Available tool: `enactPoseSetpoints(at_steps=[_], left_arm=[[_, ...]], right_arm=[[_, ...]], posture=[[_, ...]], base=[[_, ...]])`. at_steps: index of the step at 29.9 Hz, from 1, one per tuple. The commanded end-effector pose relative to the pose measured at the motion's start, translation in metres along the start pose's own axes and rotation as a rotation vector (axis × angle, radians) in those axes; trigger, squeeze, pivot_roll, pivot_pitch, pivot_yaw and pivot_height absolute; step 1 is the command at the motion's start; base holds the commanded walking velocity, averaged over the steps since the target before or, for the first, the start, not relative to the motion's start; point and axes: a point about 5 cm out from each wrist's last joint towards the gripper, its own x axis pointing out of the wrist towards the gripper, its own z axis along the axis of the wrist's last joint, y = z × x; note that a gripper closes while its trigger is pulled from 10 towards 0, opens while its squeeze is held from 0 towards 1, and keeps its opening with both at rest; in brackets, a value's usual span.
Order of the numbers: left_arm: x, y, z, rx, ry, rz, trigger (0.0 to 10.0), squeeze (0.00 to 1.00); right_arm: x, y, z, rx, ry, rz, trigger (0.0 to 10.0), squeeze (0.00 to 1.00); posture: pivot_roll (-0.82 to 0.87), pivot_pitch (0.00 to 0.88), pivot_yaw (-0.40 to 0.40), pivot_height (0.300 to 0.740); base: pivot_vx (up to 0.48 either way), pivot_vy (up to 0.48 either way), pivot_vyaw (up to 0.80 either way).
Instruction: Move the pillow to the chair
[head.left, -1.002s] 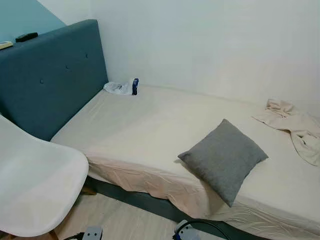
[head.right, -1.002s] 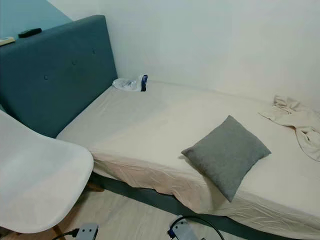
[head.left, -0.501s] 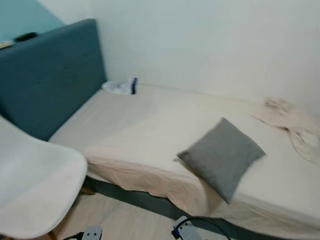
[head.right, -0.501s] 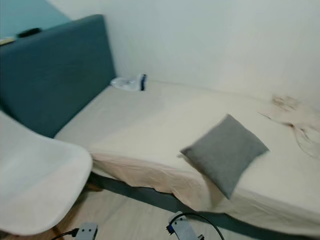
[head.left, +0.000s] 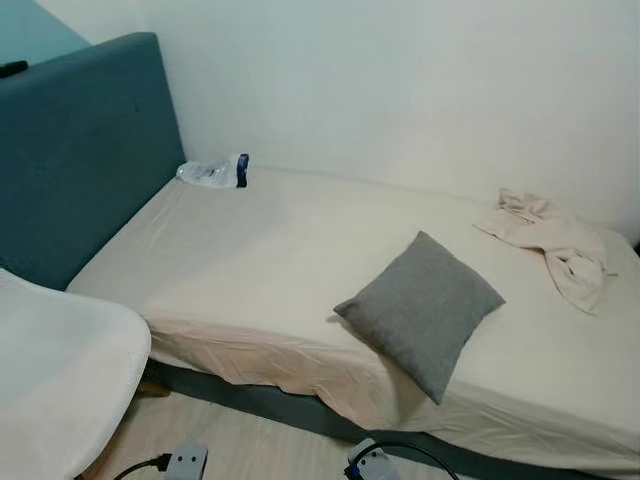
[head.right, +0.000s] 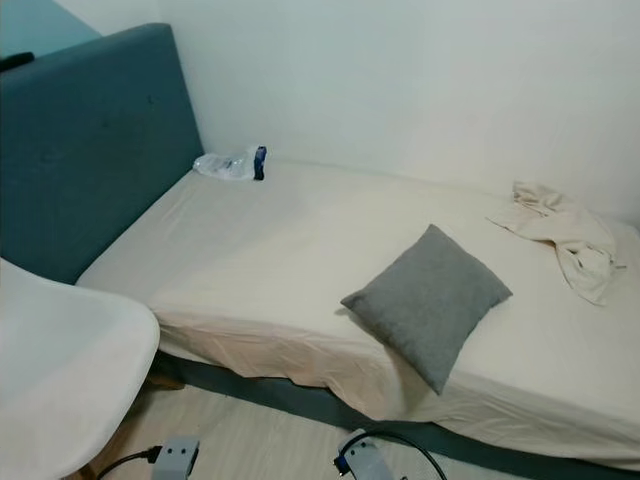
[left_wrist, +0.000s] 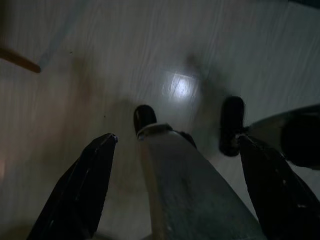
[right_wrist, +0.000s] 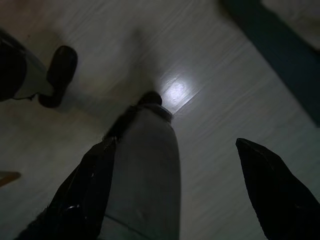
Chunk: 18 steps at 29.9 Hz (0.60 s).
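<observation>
Grippers first: both our arms hang down idle at our sides, pointing at the floor. The left gripper (left_wrist: 175, 150) has its two black fingers spread wide with nothing between them, and the right gripper (right_wrist: 180, 170) is spread the same way, holding nothing.

The pillow (head.left: 420, 312) is the thing we want, and it's up ahead and above the jaws, lying flat on the bed (head.left: 250, 250) close to the near edge, slightly to our right of centre. It's square, so there's no real long axis, but it sits turned like a diamond with one corner poking toward us over the edge of the mattress. We'd judge the right arm is the nearer one for a first reach, though a soft pillow this wide probably wants both.

The chair (head.left: 55, 385) is the white one at our lower left, just beside the bed corner, seat bare. So the carry would go right to left.

Nothing here is really a container. There's a crumpled plastic bottle (head.left: 212, 173) by the headboard (head.left: 80, 170) and a rumpled cloth (head.left: 550, 240) at the far right of the bed, both well apart from the pillow.
</observation>
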Motion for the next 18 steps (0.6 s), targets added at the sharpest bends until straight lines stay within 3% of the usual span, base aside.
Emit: enactPoseSetpoints(at_steps=[1,18], left_arm=[[0.0007,-0.0061,-0.0008,-0.008,0.003,-0.011,10.0,0.00],[0.0007,-0.0049,0.0006,-0.015,-0.002,-0.013,10.0,0.00]], right_arm=[[-0.0012,-0.0060,-0.0030,0.006,0.008,-0.015,10.0,0.00],[-0.0012,-0.0061,-0.0029,0.002,0.010,-0.012,10.0,0.00]], posture=[[0.10,0.000,-0.042,0.740],[0.11,0.000,-0.043,0.740]], base=[[0.000,-0.480,0.00],[0.000,-0.480,0.00]])
